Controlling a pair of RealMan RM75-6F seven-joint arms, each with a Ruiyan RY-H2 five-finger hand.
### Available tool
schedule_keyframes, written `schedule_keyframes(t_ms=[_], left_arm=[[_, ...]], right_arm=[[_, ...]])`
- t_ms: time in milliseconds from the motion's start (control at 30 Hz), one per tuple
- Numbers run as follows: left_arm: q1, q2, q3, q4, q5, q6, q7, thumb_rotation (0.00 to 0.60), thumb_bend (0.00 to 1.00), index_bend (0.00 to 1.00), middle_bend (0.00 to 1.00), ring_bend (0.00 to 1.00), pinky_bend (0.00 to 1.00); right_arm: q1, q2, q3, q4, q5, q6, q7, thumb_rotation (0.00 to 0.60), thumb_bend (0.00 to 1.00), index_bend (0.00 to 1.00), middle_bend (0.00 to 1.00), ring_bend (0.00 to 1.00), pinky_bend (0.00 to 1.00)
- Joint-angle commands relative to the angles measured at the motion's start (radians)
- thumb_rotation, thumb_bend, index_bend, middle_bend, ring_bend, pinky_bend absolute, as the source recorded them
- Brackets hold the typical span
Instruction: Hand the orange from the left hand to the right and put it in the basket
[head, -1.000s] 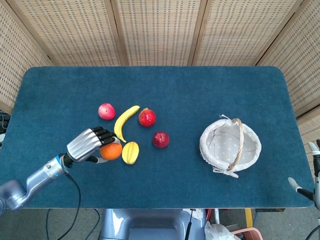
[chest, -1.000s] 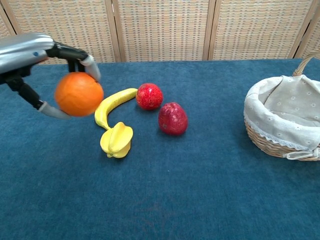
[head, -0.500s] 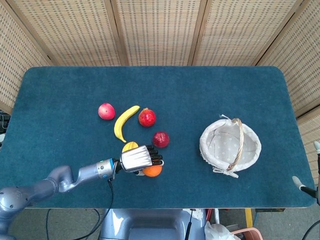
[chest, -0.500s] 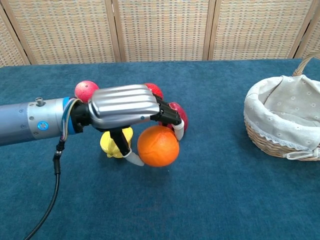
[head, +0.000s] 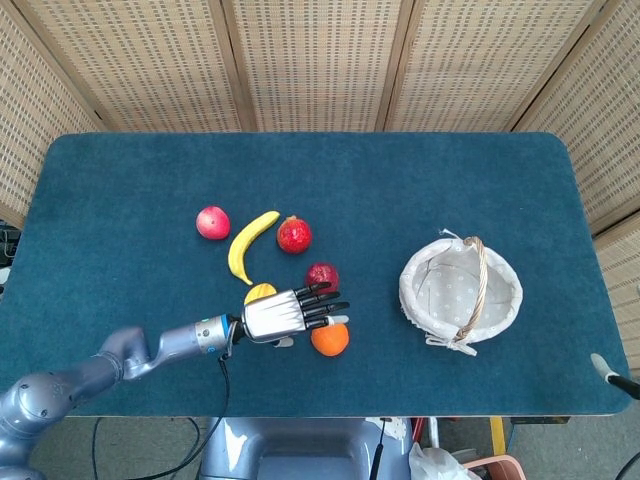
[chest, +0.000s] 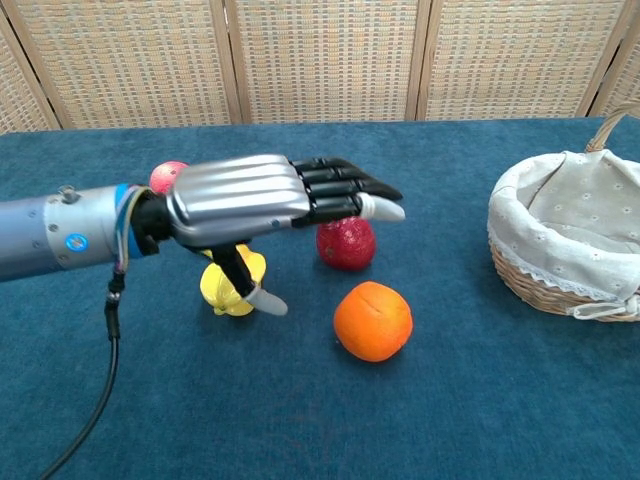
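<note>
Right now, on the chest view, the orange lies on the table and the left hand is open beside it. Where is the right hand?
Observer: Head view shows only a pale sliver of the right hand at the table's near right corner, far from the orange.
Operator: Is the basket free inside?
Observer: Yes. From above, the basket shows only bare lining, with the handle arched across it.
Operator: What does my left hand hide?
Observer: A banana, lying beyond the left hand and apart from it.
</note>
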Motion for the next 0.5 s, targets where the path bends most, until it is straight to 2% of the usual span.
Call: schedule_keyframes(t_ms=[33,200,300,433,500], left_arm=[[0.081,0.189,-0.023,-0.195,-0.095,0.039,0.094,0.600,0.00,0.00,0.00,0.00,0.00],[0.228,0.439,-0.050,-0.486,-0.305,0.012,0.278,0.600,0.00,0.00,0.00,0.00,0.00],[0.332,0.559,-0.058,-0.650,-0.440,0.042,0.339,0.600,0.00,0.00,0.00,0.00,0.00],[0.470,0.667,-0.075,-0.804,-0.628,0.113,0.385,0.600,0.00,0.00,0.00,0.00,0.00],[0.549,0.692,-0.097,-0.848,-0.735,0.174,0.375,0.600,0.00,0.00,0.00,0.00,0.00]], right_arm=[[-0.006,0.003,-0.009,-0.009,-0.027,0.016,0.000,0.600,0.00,0.00,0.00,0.00,0.00],[-0.010,0.003,-0.017,-0.013,-0.048,0.027,-0.003,0.600,0.00,0.00,0.00,0.00,0.00],[-0.010,0.003,-0.018,-0.012,-0.047,0.023,-0.005,0.600,0.00,0.00,0.00,0.00,0.00],[0.000,0.000,-0.022,-0.012,-0.056,0.007,-0.013,0.600,0.00,0.00,0.00,0.00,0.00],[0.011,-0.002,-0.032,-0.013,-0.072,-0.012,-0.034,0.600,0.00,0.00,0.00,0.00,0.00]])
